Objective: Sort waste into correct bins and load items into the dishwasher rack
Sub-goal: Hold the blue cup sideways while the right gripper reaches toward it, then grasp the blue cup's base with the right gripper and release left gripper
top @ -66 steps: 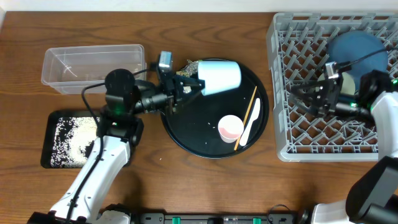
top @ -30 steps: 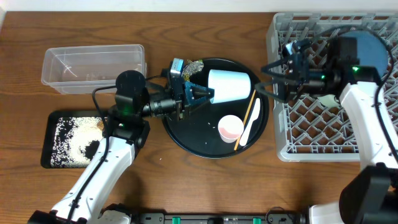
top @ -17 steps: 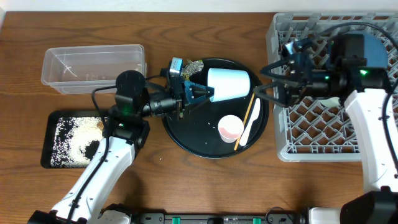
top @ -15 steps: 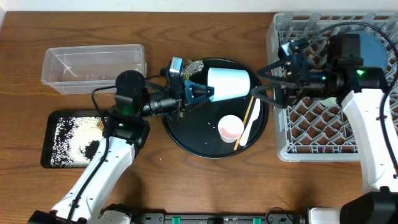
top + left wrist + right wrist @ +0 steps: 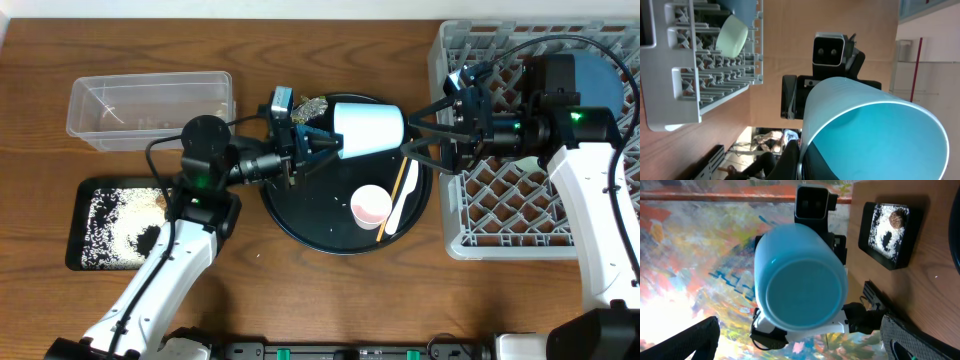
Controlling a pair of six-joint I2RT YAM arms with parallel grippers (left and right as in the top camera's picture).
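Observation:
The small light blue cup (image 5: 368, 128) hangs on its side over the round black tray (image 5: 310, 215). My left gripper (image 5: 322, 143) is shut on its rim, one finger inside and one outside (image 5: 801, 155). In the left wrist view the cup (image 5: 875, 135) takes up the lower right. My right gripper (image 5: 410, 135) is open and faces the cup's base (image 5: 800, 287), fingertips just short of it. The pink cup (image 5: 371, 205), white spoon (image 5: 405, 205) and chopsticks (image 5: 398, 188) lie on the round tray. The dark blue plate (image 5: 600, 70) and pale green bowl (image 5: 732, 35) stand in the grey dishwasher rack (image 5: 500, 215).
Crumpled foil (image 5: 310, 103) sits at the round tray's back rim. The clear tub (image 5: 150, 108) is at the far left. In front of it the shallow black tray (image 5: 82, 250) holds white grains and a brown lump (image 5: 897, 216).
My right gripper has come left out of the rack, open, up to the cup's base. The left gripper has kept hold of the cup and nudged it slightly up and right.

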